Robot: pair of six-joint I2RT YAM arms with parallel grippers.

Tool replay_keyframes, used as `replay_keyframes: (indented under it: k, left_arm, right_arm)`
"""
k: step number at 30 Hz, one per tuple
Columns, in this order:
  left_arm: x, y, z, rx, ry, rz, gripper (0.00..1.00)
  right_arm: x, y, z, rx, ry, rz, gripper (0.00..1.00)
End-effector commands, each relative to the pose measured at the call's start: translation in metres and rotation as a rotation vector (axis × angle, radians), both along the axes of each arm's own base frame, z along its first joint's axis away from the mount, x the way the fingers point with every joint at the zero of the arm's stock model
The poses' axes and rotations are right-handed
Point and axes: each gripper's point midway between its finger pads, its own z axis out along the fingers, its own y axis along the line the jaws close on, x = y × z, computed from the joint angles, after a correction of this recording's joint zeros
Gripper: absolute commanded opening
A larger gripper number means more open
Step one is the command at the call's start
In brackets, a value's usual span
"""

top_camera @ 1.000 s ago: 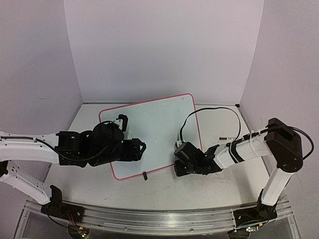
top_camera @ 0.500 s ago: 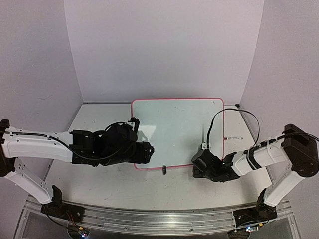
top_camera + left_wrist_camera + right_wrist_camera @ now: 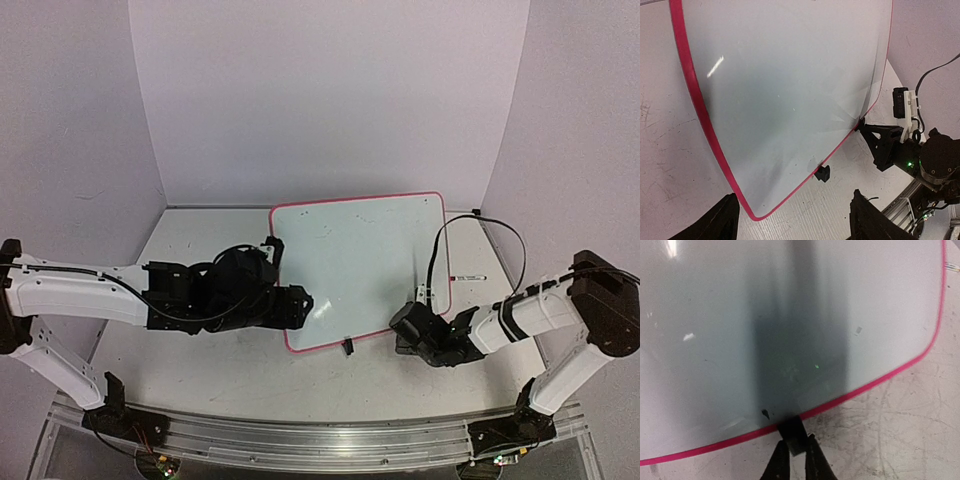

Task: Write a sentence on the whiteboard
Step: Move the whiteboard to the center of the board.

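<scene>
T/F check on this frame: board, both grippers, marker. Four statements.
1. The whiteboard shows no writing. True.
2. The right gripper is open. False: it is shut on a black clip at the board's rim.
3. The left gripper holds the marker. False: it is open and empty; the marker lies on the table right of the board.
4. The board's rim is pink. True.
</scene>
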Motion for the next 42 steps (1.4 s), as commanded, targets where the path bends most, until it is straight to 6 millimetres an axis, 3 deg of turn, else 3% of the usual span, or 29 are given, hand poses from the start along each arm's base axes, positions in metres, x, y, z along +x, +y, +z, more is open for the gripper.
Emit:
replay_keyframes:
  k: [1, 9, 14, 23, 25, 29, 32, 38, 42]
  left_arm:
    - [0.006, -0.008, 0.001, -0.009, -0.014, 0.007, 0.75]
    - [0.006, 0.003, -0.053, 0.078, 0.060, 0.069, 0.66]
    - [0.006, -0.001, -0.061, 0.103, 0.066, 0.058, 0.64]
    - [0.013, 0.006, -0.065, 0.178, 0.027, 0.076, 0.65]
    - [0.015, 0.010, -0.067, 0.206, 0.025, 0.089, 0.66]
    - [0.021, 0.017, -0.072, 0.234, 0.028, 0.115, 0.68]
    - [0.025, 0.022, -0.074, 0.249, 0.028, 0.127, 0.68]
    - [0.033, 0.030, -0.065, 0.291, 0.002, 0.150, 0.69]
    - [0.036, 0.025, -0.038, 0.279, -0.033, 0.114, 0.73]
  right_arm:
    - [0.010, -0.027, 0.016, -0.050, -0.079, -0.139, 0.00]
    - [0.002, -0.009, 0.023, -0.011, -0.090, -0.090, 0.00]
    - [-0.003, -0.001, 0.018, 0.020, -0.055, -0.047, 0.01]
    - [-0.013, 0.026, 0.032, 0.133, 0.018, 0.122, 0.31]
    - [-0.015, 0.029, 0.045, 0.159, 0.008, 0.145, 0.37]
    - [-0.011, 0.033, 0.096, 0.176, -0.075, 0.203, 0.56]
    - [-0.007, 0.029, 0.132, 0.155, -0.123, 0.209, 0.65]
    - [0.005, 0.023, 0.183, 0.169, -0.190, 0.219, 0.71]
    - [0.021, 0.008, 0.222, 0.140, -0.274, 0.192, 0.73]
